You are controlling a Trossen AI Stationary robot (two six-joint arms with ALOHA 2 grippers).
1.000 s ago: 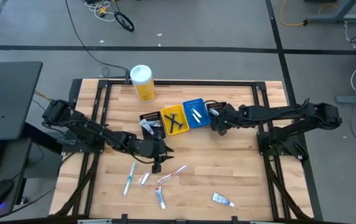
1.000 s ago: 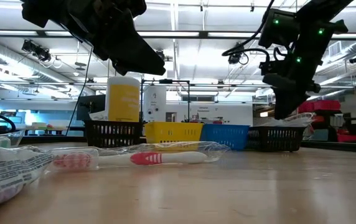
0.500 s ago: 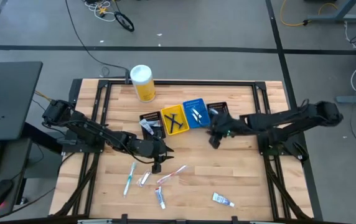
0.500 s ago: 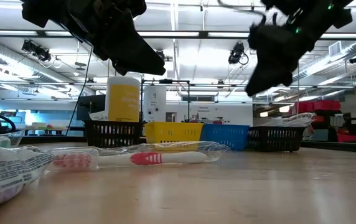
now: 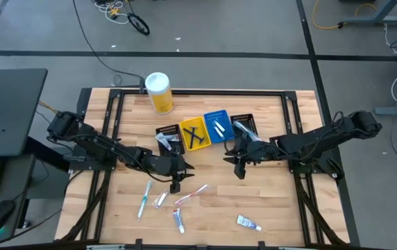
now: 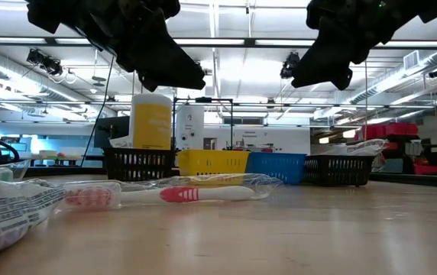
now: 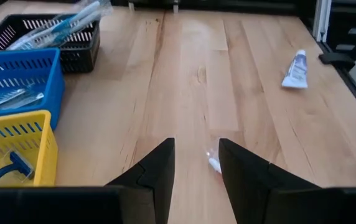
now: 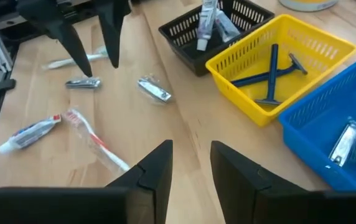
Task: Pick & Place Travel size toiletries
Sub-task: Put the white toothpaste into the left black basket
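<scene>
Pale wooden surface [image 5: 268, 194] under both arms. Row of small bins near the middle: black, yellow plastic bin [image 5: 194, 134] with dark-handled razors [image 8: 271, 73], blue, black. Left claw [image 5: 175, 182] and right claw [image 5: 239, 169] above bare wood, each slightly parted, empty. Loose toothbrushes [image 5: 144, 198] and small white tubes [image 5: 248, 223] nearer the front edge.

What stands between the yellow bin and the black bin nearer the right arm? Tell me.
The blue bin stands between the yellow bin and that black bin, as the high view shows.
</scene>
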